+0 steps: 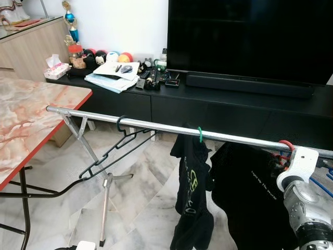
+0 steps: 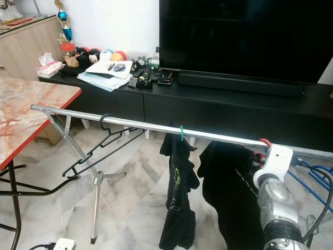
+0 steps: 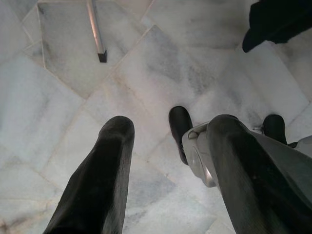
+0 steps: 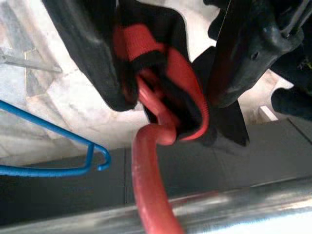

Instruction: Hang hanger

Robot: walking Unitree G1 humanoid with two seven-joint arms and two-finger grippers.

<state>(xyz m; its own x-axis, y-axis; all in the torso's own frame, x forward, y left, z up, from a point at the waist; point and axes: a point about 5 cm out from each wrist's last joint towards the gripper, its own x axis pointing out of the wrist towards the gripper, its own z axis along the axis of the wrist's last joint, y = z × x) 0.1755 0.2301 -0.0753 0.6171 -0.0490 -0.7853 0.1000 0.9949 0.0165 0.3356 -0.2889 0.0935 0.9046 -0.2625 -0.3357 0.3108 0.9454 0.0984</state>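
Right wrist view: right gripper (image 4: 165, 92) jaws pinching red hanger (image 4: 151, 185), hook already over steel rail (image 4: 243, 209) just beyond; next, spread jaws, withdraw.

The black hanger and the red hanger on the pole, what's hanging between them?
Between the black hanger and the red hanger, a green hook holds a dark garment on the rail, seen in both eye views.
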